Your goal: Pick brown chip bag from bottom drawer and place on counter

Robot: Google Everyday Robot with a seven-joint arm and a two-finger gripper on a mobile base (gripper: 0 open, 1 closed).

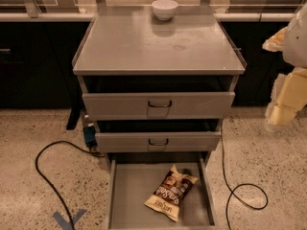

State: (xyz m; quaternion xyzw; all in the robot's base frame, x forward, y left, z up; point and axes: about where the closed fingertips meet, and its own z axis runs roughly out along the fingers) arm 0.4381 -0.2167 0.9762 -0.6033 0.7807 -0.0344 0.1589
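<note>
brown chip bag [171,192] x1 | drawers [120,105] [124,141] [129,190] x3 | bowl [164,9] x1 | cables [41,169] [230,190] x2 | tool [280,113] x1, rt edge

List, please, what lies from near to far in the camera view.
The brown chip bag in the bottom drawer, middle drawer, top drawer, counter, white bowl; the gripper hangs at the right edge.
</note>
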